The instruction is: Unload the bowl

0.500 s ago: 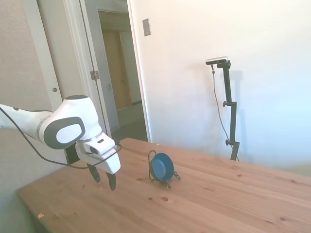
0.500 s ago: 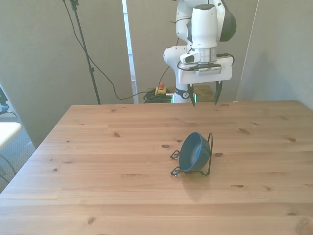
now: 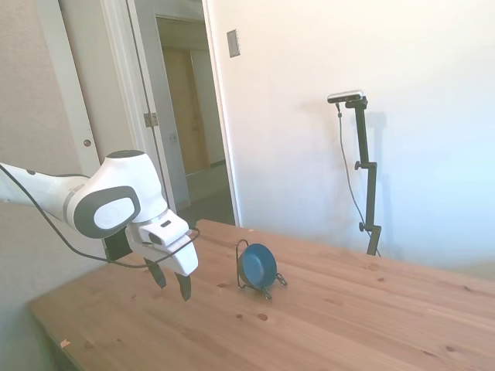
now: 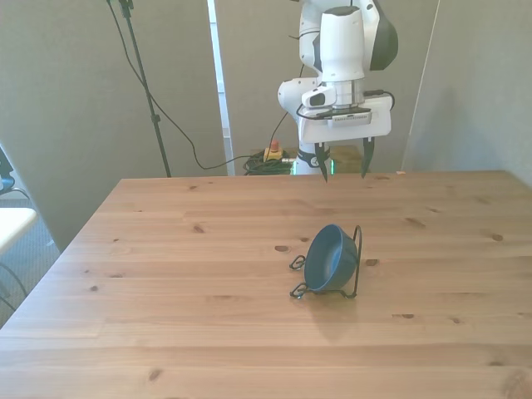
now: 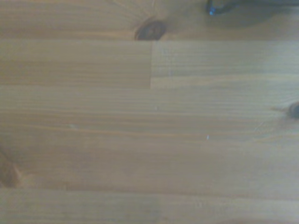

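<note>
Bowl: your blue bowl (image 4: 331, 258) stands nearly on edge in a thin black wire stand (image 4: 352, 264) near the middle of the wooden table (image 4: 166, 274), leaning back against the stand's upright loop, its hollow facing the front view's left.

Gripper: your gripper (image 4: 342, 160) hangs above the far part of the table with its two dark fingers spread wide apart and pointing down, nothing between them.

Bowl to gripper: the bowl sits well apart from the gripper, nearer the camera in the front view and almost straight in line with it. In the side view the gripper (image 3: 173, 281) is off to the picture's left of the bowl (image 3: 257, 265), with bare wood between them.

Stand: the curled wire feet (image 3: 276, 281) rest on the wood at the bowl's base.

Hard to see: the wrist view shows you only blurred planks and a dark knot (image 5: 150, 30); a dark curved shape at the frame's edge (image 5: 219, 6) is possibly a foot of the stand, cut off. The bowl's lower rim is partly hidden by the wire in both wide views.
</note>
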